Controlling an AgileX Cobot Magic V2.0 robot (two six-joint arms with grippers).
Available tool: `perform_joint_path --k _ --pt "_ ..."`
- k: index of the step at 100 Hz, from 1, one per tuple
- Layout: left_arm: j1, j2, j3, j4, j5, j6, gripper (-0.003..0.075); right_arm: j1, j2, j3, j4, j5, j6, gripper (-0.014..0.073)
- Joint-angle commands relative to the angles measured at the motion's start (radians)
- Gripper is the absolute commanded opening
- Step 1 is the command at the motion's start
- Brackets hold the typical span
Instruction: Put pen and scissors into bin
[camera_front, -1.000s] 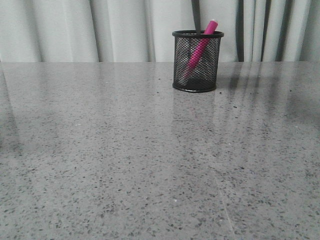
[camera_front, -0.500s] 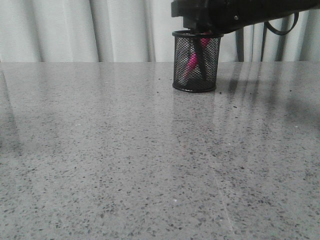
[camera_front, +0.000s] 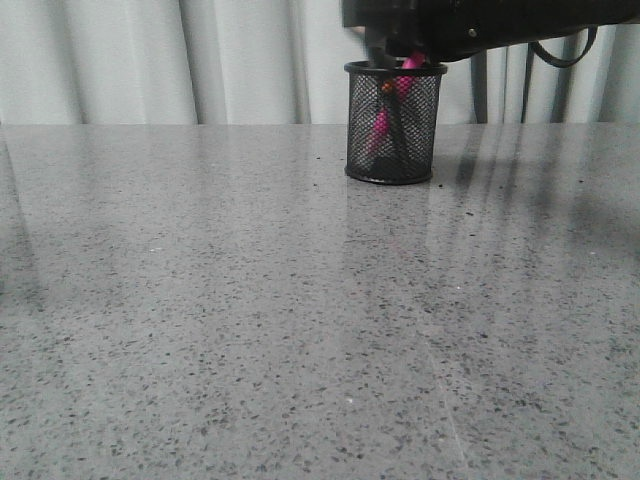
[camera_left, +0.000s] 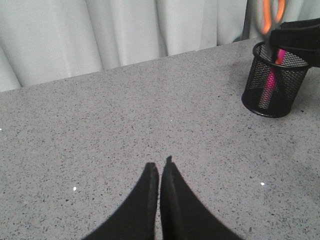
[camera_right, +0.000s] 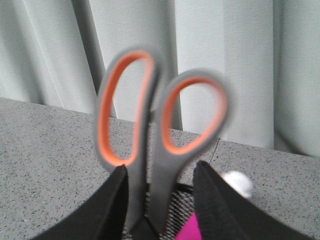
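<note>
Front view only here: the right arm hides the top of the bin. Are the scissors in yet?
Observer: Right wrist view shows the scissors pointing down into the bin, with the orange-lined handles above the rim.
Operator: Is the right hand gripping them?
Observer: The right hand looks open; there is a gap beside one handle.
Operator: And the left hand?
Observer: The left hand is shut, over bare table, apart from the bin.

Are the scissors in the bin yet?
Partly in. The scissors stand blades-down inside the bin, orange pivot visible through the mesh, handles above the rim between the right tool fingers.
</note>
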Motion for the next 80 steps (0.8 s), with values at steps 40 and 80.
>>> perform_joint_path --k 40,80 --pt "0.004 -0.009 -0.028 -0.037 -0.036 -0.008 -0.0019 -0.005 -0.261 -0.024 -0.009 -0.037 -0.056 0.0182" --pt "0.004 -0.064 0.009 -0.047 -0.157 -0.002 -0.0019 -0.121 -0.597 0.155 -0.009 0.14 -0.117 -0.0076"
